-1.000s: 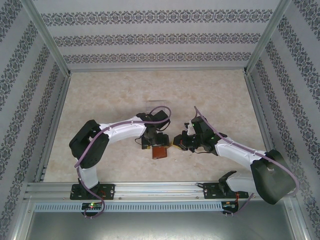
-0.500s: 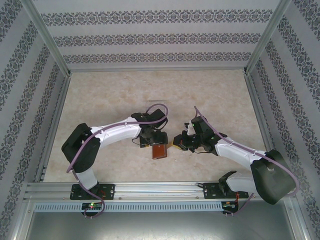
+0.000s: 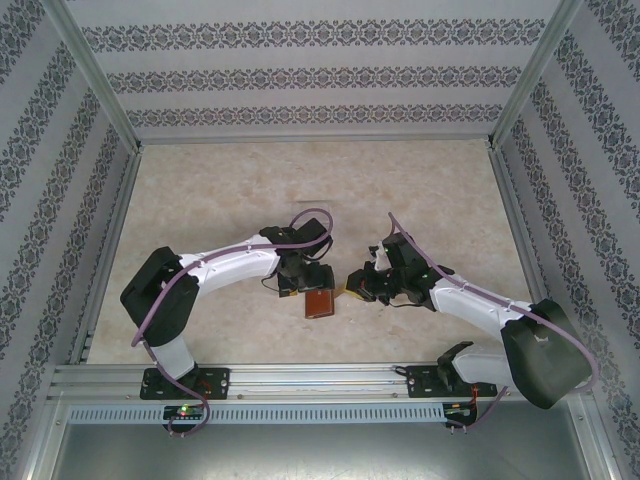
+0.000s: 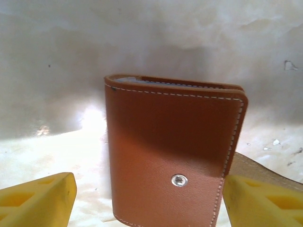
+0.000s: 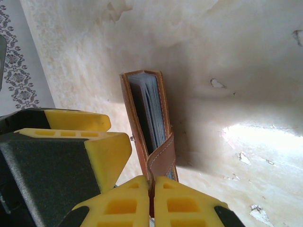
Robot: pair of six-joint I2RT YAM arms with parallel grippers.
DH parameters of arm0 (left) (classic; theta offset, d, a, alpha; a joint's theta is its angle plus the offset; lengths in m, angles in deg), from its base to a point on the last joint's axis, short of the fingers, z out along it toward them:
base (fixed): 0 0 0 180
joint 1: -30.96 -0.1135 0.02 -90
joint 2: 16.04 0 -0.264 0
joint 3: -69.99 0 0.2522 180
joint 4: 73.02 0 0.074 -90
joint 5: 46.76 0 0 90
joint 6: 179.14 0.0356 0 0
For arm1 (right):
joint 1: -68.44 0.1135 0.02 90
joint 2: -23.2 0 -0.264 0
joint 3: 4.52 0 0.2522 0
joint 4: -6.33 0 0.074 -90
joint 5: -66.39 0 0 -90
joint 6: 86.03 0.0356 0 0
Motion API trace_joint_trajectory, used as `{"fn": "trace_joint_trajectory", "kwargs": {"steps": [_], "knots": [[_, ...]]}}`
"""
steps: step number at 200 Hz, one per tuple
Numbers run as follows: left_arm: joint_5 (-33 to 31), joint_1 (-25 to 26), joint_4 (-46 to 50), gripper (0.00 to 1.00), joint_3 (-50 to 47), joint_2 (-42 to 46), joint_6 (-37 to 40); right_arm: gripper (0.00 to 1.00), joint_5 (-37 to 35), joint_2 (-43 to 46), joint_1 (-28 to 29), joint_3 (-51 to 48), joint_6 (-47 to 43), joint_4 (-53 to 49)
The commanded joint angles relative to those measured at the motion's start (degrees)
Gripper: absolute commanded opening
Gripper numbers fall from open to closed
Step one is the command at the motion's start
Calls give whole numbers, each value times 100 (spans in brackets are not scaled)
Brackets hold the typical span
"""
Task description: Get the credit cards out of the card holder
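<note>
The left gripper point(image 4: 149, 203) is released, its yellow fingers flanking the card holder point(image 4: 170, 142), apparently ready to steady it. The holder sits on the table point(image 3: 200, 200) between both arms, with the credit cards point(image 5: 149, 111) seemingly inside, their edges dim. The right gripper point(image 5: 152, 198) is clenched on the closing tab point(image 5: 162, 158), likely to open the holder. No legible branding is visible, only a plain snap stud point(image 4: 179, 179).

You're looking at a robot test booth, not a lived-in room: aluminium frame posts point(image 3: 100, 85) box in a marble-look tabletop point(image 3: 300, 180), patterned wallpaper panels point(image 3: 310, 70) serve as walls, and two arms point(image 3: 235, 262) are bolted to a metal rail point(image 3: 320, 378) at the near edge.
</note>
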Motion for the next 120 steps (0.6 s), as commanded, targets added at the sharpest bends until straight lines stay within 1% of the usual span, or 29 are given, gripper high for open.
{"fn": "trace_joint_trajectory", "kwargs": {"steps": [1, 74, 120], "knots": [[148, -49, -187, 83, 40, -11, -71, 10, 32, 69, 70, 98, -42, -77], [275, -49, -210, 83, -25, -285, -62, 10, 22, 86, 71, 98, -32, -92], [128, -49, -68, 80, 13, -263, -53, 10, 0, 130, 70, 76, -23, -105]]}}
